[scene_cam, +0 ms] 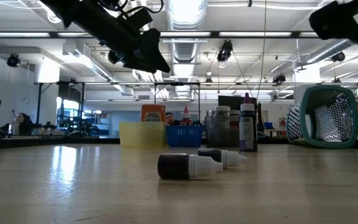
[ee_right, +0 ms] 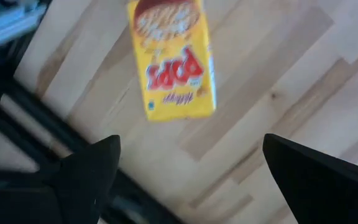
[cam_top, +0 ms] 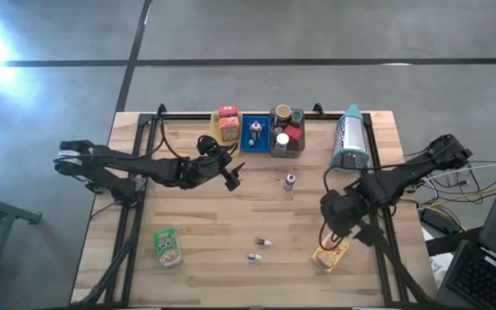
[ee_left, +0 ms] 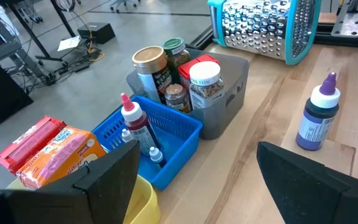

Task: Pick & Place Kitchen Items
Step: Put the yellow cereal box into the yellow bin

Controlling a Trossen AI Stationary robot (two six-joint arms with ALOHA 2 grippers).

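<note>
The right gripper (ee_right: 188,177) hangs with its jaws spread wide and empty above the yellow snack box (ee_right: 174,59), which lies flat on the bare wood near the table's right front corner (cam_top: 331,255), just beside the black frame rail. That box looks like light cardboard, stiff along its edges but easy to dent on its broad printed face, so the better hold is probably across its two long sides, with the fingers coming straight down and closing gently. Its face is bright yellow with red lettering and a brown picture at one end. The left gripper (ee_left: 194,180) also stands open, holding nothing, raised over the table's middle and facing the trays at the back edge. There the blue tray (ee_left: 173,134) holds small dropper bottles, the grey tray (ee_left: 229,93) holds jars, and an orange snack box (ee_left: 55,152) sits in the yellow tray (ee_left: 145,199). A purple dropper bottle (ee_left: 319,112) stands upright on the wood, smooth, round and likely to tip if nudged. Two tiny vials (scene_cam: 191,165) lie on their sides mid-table, and a green pouch (cam_top: 168,247) lies flat near the left front.
</note>
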